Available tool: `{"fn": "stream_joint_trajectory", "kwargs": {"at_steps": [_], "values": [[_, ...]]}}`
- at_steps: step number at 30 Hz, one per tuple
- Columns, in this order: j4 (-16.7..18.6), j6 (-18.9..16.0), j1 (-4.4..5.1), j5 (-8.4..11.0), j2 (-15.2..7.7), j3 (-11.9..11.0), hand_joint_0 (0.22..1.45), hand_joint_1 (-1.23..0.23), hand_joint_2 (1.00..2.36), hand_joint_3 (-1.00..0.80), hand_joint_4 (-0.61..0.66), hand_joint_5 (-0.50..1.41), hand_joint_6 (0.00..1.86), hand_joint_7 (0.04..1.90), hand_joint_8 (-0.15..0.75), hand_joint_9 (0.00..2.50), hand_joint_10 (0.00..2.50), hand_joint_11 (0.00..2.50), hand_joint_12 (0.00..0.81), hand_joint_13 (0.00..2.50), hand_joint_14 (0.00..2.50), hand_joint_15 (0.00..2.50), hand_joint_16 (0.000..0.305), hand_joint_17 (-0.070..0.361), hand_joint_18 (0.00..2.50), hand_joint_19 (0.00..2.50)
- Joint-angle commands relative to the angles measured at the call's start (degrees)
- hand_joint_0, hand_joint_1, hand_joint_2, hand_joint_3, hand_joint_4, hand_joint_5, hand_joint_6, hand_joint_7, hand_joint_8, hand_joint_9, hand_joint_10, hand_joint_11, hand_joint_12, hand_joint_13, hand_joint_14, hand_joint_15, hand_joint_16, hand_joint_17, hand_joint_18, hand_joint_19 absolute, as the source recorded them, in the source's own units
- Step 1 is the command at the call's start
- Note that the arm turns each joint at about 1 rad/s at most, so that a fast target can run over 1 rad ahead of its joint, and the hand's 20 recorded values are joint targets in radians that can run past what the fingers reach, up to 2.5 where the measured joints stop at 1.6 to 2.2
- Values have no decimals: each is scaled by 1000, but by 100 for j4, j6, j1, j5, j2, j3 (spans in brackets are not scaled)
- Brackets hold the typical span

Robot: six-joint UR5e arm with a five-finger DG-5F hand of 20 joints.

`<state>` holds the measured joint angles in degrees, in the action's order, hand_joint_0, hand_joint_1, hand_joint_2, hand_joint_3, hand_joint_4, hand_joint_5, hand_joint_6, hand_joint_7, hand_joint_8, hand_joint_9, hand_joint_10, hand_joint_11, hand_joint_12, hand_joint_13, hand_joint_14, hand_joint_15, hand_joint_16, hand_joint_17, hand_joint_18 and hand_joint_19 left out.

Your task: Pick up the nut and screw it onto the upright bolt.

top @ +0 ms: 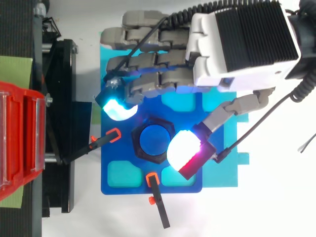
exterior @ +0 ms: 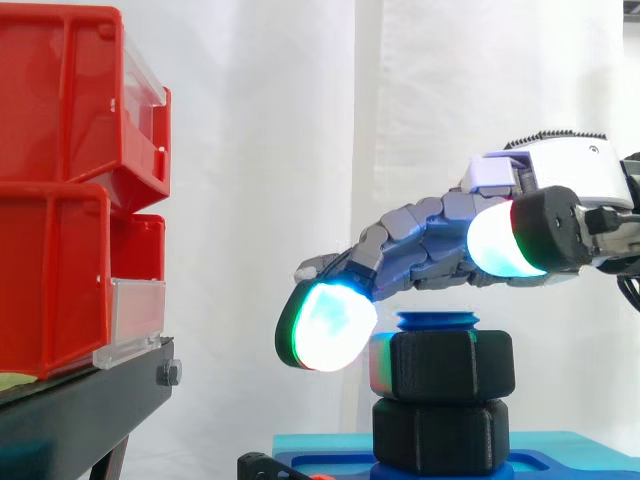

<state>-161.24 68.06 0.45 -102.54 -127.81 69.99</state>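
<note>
Bright, even light fills both views, leaving the white fabric curtain (exterior: 260, 150) nearly shadowless. The glowing pads of the fingers (exterior: 330, 325) are the brightest spots, almost washed out, and cast a coloured sheen on the upper black hexagonal plastic nut (exterior: 450, 365).

I read the nut (exterior: 442, 365) as black and the bolt (top: 153, 139) as blue. The base plate (top: 118, 185) is blue. The hand (top: 232, 49) is white and grey; its pads (top: 116, 107) glow cyan and white-magenta. The bins (exterior: 60, 180) are red.
</note>
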Motion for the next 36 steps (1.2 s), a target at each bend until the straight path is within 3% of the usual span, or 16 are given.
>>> {"fn": "stream_joint_trajectory", "kwargs": {"at_steps": [1,21,32,36], "values": [[-110,-3,51,85,2,-3,443,-219,1000,-500,114,-200,501,564,186,209,0,0,321,0,0,0,43,97,0,0],[-171,-12,113,93,2,6,456,-255,1000,-500,217,-129,503,843,235,333,0,0,333,49,0,0,42,94,0,0],[-171,-3,113,93,2,6,467,-255,1000,-500,250,-100,504,983,246,402,0,0,327,113,0,0,39,89,0,0],[-224,5,69,93,2,-3,474,-258,1000,-500,252,-83,504,1042,255,470,0,0,321,186,0,0,37,84,0,0]]}}
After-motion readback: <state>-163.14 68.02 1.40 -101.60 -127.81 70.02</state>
